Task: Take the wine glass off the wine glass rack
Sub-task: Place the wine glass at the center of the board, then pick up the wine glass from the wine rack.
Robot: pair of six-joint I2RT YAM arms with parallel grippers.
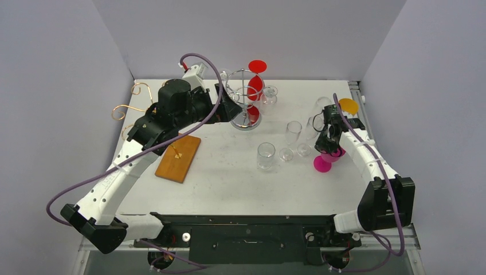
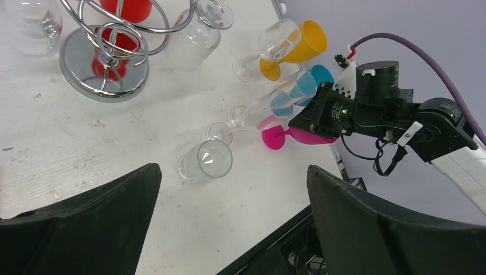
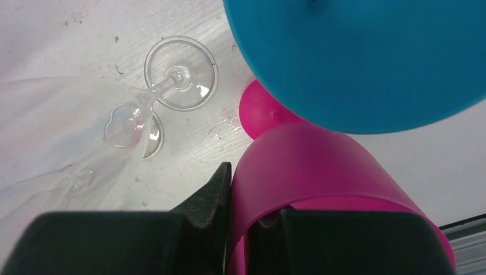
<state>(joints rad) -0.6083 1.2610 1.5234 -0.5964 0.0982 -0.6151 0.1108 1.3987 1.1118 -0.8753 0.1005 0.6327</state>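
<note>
The chrome wine glass rack (image 1: 245,102) (image 2: 106,54) stands at the back centre of the table. Red wine glasses (image 1: 255,86) (image 2: 127,8) hang upside down on it. My left gripper (image 1: 229,106) (image 2: 233,183) is open wide just left of the rack, holding nothing. My right gripper (image 1: 330,144) (image 3: 240,195) is shut on the rim of a magenta wine glass (image 1: 325,160) (image 3: 321,172) (image 2: 286,136) at the right. One finger is outside the bowl and one inside. The glass's foot is down by the table.
A blue glass (image 3: 355,57) (image 2: 312,83) and a yellow glass (image 1: 348,106) (image 2: 298,43) sit close behind the magenta one. Clear flutes (image 1: 293,134), a clear tumbler (image 1: 266,156) (image 2: 206,160) and a clear glass foot (image 3: 180,80) stand mid-table. A wooden board (image 1: 179,157) and a copper wire stand (image 1: 134,103) are at the left.
</note>
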